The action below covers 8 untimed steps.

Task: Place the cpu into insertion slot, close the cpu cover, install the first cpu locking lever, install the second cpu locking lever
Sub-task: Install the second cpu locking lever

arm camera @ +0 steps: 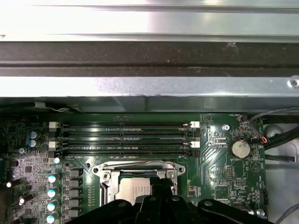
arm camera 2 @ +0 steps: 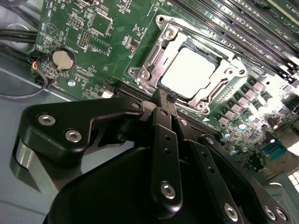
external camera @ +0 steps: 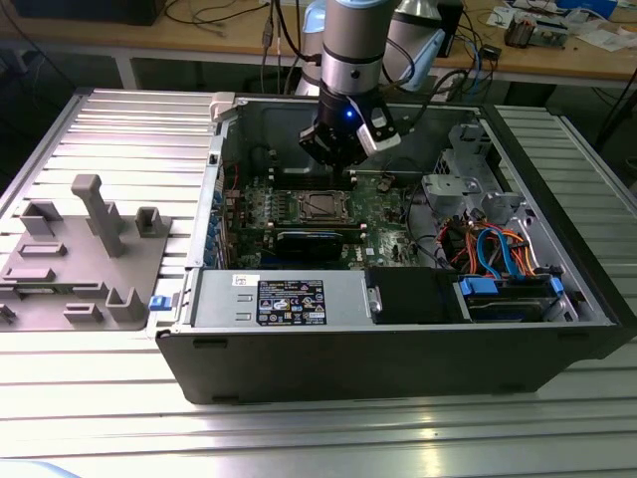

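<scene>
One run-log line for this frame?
cpu: seated in slot | cover: down over it | pincer: shut, empty, at slot edge

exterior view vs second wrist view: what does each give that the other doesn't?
Exterior alone: the whole open computer case on the slatted table, a grey fixture at that view's left, and orange and blue cables.

Second wrist alone: a coin cell battery, and the cpu cover lying flat around the cpu.

Both: the gripper beside the insertion slot, green motherboard.
</scene>
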Each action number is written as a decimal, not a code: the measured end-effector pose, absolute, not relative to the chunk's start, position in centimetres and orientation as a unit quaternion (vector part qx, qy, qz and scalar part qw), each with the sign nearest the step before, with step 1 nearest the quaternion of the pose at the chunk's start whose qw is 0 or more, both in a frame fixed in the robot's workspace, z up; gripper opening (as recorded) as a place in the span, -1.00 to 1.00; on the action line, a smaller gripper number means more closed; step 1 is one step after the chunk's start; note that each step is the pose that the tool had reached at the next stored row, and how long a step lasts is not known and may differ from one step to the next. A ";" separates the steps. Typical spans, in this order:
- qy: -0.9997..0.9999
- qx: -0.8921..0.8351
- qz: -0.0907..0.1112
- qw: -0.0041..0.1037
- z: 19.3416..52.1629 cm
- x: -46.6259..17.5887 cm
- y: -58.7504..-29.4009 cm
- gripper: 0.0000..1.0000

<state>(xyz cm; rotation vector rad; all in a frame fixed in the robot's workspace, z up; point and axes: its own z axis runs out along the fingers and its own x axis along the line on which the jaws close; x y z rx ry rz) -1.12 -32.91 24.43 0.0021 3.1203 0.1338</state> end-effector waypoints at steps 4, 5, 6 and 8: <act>0.999 0.001 0.043 0.009 24.8 -1.1 -32.9 -0.79; 0.999 0.001 0.043 0.009 24.8 -1.1 -32.9 -0.79; 0.999 0.001 0.043 0.009 24.8 -1.1 -32.9 -0.79; 0.999 0.001 0.043 0.009 24.8 -1.1 -33.0 -0.79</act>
